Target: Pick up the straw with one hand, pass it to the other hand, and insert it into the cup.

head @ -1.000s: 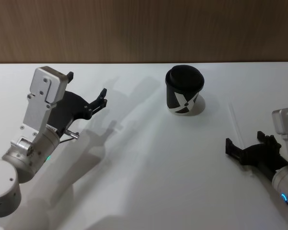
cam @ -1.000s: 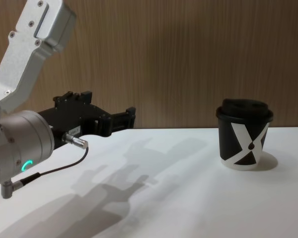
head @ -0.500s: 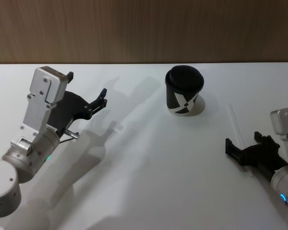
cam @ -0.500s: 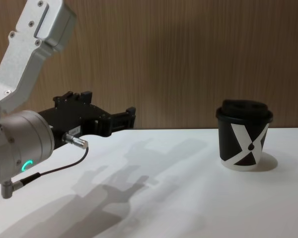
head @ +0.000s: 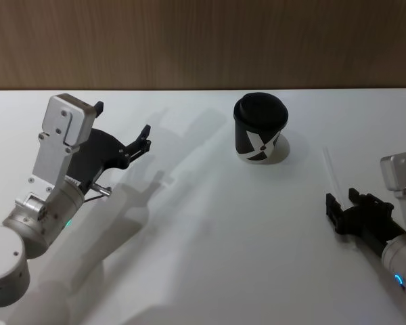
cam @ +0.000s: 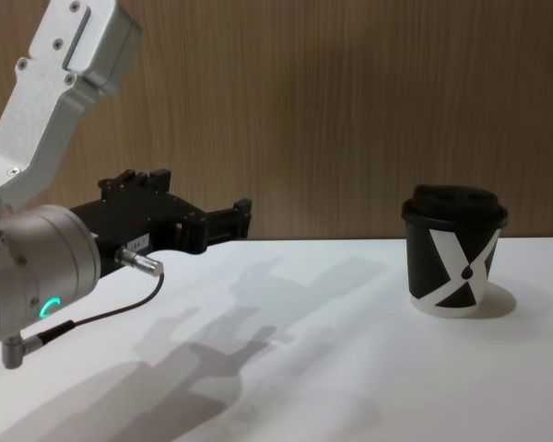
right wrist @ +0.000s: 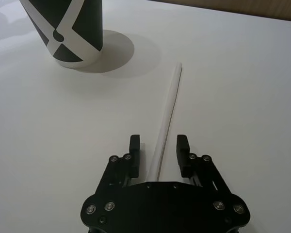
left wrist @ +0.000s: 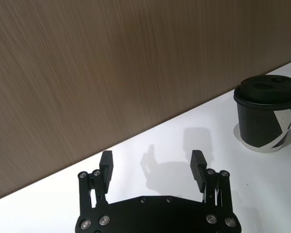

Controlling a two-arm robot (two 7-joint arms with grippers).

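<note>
Two tools | right tool [right wrist: 158, 144] is narrowing astride the straw [right wrist: 170, 97], 4 o'clock of cup [head: 259, 128], gap remaining | left tool [head: 122, 120] idling wide | pickup starting

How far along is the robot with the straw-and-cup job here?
Nothing is finished yet. In hand: the right gripper straddles the straw, which lies flat on the table, jaws closing. Left: grasp it, pass it to the open left gripper, insert it into the lidded cup.
</note>
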